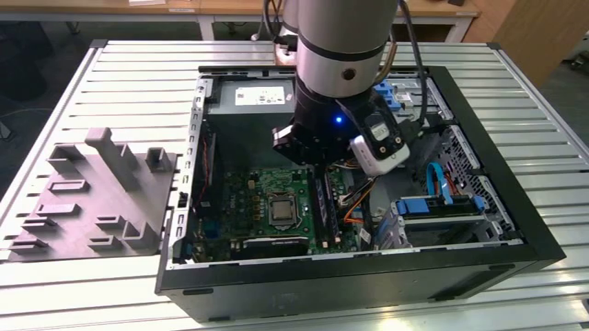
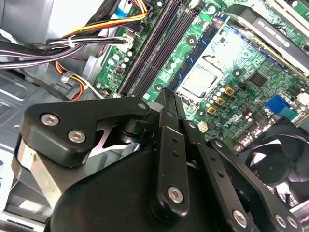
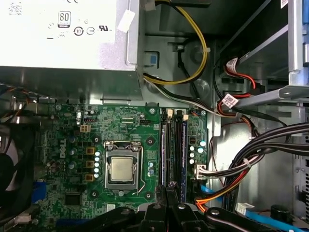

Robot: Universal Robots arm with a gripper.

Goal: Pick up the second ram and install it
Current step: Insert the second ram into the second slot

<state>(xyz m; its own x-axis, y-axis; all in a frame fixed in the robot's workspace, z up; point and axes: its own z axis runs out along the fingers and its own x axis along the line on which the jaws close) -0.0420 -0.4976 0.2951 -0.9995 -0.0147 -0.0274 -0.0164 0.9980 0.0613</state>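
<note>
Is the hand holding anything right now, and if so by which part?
Cannot be told: the hand sits low over the long dark memory slots of the green motherboard, and its own black body hides any hold.

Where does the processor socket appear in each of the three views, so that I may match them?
Exterior view: the processor socket lies at the exterior view's left of the memory slots.
Second wrist view: the socket lies beside those slots.
First wrist view: also beside them.
Shared landmark: the memory slots.
</note>
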